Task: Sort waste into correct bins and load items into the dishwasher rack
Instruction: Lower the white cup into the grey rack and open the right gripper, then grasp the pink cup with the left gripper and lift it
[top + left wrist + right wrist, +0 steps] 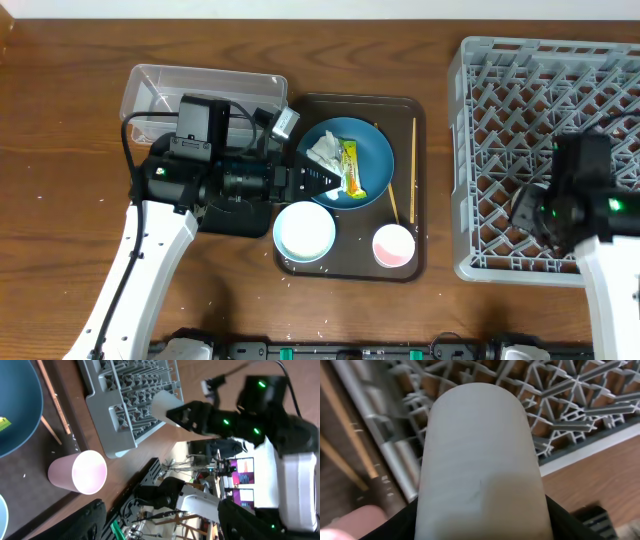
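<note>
Right end effector is clenched on a cup, over the near left part of the rack. The cup's outer wall is plain matte white; it lies tilted, and its inside cannot be seen. The rack is a grey open lattice with low walls, and it fills the right edge of the table. Left end effector hangs over the left rim of the plate. In its wrist view its fingers stand wide apart with nothing between them: released. The plate is round and blue, at the far middle of the brown tray, mid-table. On the plate are a crumpled white tissue and, just right of it, a yellow-green wrapper. The thin wooden chopsticks lie apart on the brown tray: one runs straight beside the plate's right rim, the other is angled toward the near edge. The blue bowl sits at the brown tray's near left and the pink bowl at its near right, both upright. The clear tub is toward the far left corner. The black tray is nearer, mostly hidden under the left arm.
</note>
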Motion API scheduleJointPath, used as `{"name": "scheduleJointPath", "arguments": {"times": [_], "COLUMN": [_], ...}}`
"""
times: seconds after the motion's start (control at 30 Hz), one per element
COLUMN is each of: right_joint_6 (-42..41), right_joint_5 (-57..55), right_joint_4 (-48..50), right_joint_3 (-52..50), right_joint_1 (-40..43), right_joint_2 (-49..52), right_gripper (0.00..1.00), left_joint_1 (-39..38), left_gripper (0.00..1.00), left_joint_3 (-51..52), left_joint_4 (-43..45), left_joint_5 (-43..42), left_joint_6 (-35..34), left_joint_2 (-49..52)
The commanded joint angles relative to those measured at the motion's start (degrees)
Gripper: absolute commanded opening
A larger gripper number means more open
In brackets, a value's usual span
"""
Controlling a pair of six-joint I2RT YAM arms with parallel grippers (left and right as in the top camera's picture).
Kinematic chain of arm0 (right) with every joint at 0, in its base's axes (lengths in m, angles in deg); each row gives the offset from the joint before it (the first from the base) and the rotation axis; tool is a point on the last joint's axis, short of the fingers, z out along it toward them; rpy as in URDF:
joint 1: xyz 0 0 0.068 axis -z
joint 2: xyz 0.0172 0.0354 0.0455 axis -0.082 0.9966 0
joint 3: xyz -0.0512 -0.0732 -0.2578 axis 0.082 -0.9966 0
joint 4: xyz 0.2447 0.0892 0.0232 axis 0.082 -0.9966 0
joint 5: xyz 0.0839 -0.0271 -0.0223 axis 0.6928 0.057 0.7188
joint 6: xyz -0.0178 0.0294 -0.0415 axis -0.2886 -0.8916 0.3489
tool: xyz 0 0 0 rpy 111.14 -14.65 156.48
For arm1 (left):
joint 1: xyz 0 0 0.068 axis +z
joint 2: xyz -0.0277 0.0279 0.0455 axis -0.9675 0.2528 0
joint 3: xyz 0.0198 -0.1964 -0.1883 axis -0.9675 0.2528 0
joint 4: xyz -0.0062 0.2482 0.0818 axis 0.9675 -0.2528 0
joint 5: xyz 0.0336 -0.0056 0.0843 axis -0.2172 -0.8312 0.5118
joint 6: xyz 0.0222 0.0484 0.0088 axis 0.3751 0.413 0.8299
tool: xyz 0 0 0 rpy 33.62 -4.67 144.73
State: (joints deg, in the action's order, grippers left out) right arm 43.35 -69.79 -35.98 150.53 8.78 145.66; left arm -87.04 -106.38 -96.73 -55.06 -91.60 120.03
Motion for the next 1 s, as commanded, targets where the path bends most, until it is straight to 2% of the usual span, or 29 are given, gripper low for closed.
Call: {"name": "scheduleJointPath", "arguments": {"times": [0.0, 0.07, 0.1, 0.17, 0.23, 0.27, 0.4, 0.47, 0.57, 0.7, 0.8, 0.97], "right_joint_6": [-1.4, -1.1, -0.6, -0.3, -0.3, -0.3, 1.9, 4.6, 7.5, 7.1, 6.6, 6.6], "right_joint_5": [-2.7, -0.1, 0.9, 1.3, 2.0, 3.1, 9.8, 14.2, 20.3, 22.5, 24.6, 28.8], "right_joint_4": [0.4, 0.5, 1.0, 2.1, 3.2, 3.8, 4.1, 4.1, 4.2, 4.4, 4.1, 3.0], "right_joint_3": [0.6, 0.6, 0.6, 0.6, 0.6, 0.7, 2.3, 3.2, 3.9, 3.9, 3.8, 3.8], "right_joint_1": [1.5, 2.2, 2.6, 3.4, 4.4, 5.0, 6.7, 6.8, 6.8, 6.8, 6.8, 6.7], "right_joint_2": [4.9, 7.5, 8.6, 10.2, 10.9, 10.9, 9.6, 7.7, 3.6, -2.4, -6.3, -9.6], "right_gripper": [0.48, 0.5, 0.56, 0.78, 0.9, 0.92, 0.94, 0.93, 0.93, 0.94, 0.95, 0.95], "left_joint_1": [0.0, 0.0, 0.0, 0.0, 0.0, -0.1, -2.1, -4.6, -10.8, -22.0, -29.0, -36.2], "left_gripper": [0.75, 0.75, 0.75, 0.75, 0.75, 0.75, 0.74, 0.71, 0.7, 0.69, 0.7, 0.69], "left_joint_3": [-0.6, -0.6, -0.6, -0.6, -0.5, -0.5, -0.5, -0.5, -0.5, -0.5, -0.4, 0.5], "left_joint_4": [-0.2, -0.3, -0.4, -0.5, -0.6, -0.6, -0.6, -1.0, -2.9, -5.4, -6.1, -1.0], "left_joint_5": [0.5, 0.5, 0.5, 0.5, 0.5, 0.5, 0.9, 4.9, 18.1, 42.0, 56.6, 60.1], "left_joint_6": [0.6, 0.6, 0.9, 1.7, 1.7, 1.9, 4.2, 4.2, 4.2, 4.1, 2.5, 2.4], "left_joint_2": [0.0, 0.0, 0.0, 0.0, 0.0, 0.0, 0.0, 0.0, 0.0, 0.5, 2.6, 10.0]}}
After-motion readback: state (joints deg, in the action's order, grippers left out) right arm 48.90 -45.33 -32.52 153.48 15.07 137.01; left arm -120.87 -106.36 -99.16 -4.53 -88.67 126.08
